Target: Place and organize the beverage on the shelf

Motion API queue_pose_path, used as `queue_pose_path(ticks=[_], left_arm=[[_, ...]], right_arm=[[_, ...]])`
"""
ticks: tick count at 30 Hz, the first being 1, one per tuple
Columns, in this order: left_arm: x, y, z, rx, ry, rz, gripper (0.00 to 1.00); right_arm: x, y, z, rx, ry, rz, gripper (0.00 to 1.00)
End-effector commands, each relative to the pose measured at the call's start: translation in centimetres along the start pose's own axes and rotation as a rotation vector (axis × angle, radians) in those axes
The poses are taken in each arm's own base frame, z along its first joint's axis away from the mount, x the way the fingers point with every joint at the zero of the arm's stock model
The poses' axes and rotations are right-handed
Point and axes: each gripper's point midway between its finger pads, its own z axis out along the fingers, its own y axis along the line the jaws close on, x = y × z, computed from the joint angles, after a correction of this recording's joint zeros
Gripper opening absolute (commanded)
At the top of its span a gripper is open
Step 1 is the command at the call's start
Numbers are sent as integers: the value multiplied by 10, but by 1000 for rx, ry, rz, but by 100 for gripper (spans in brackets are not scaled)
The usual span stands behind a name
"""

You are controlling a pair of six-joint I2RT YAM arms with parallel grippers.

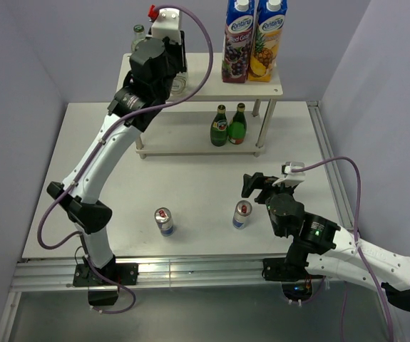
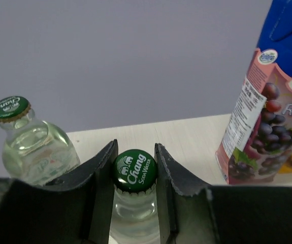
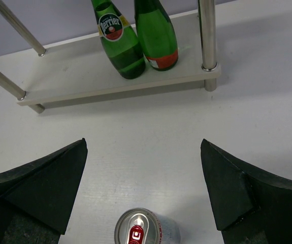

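Grape juice carton (image 1: 237,44) touches pineapple juice carton (image 1: 267,43).

The clear bottle (image 2: 133,216) is glossy glass under a crimped metal cap (image 2: 134,170). The green bottles (image 3: 121,51) are glossy glass, the can (image 3: 140,231) shiny metal, the shelf (image 3: 85,84) matt with polished legs (image 3: 206,35).

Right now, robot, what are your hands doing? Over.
Left gripper shut on clear bottle, top shelf. Right gripper open, near can. Second can on table. Nothing blocking.

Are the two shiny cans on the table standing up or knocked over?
Upright. The left can and right can both show round tops facing up.
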Motion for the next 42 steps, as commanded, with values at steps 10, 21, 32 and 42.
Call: queue_pose_path(ticks=[10,21,32,42], left_arm=[[-61,19,30,-9,-247,-80,0],[-49,34,51,-29,-254,-65,0],[-23,42,65,-47,-223,-47,0],[-19,38,58,-14,-219,-64,54]], right_arm=[[-3,-1,0,12,-17,20,99],[-2,0,1,12,-14,15,99],[-1,0,1,15,-13,12,99],[-1,-1,1,18,-13,13,99]])
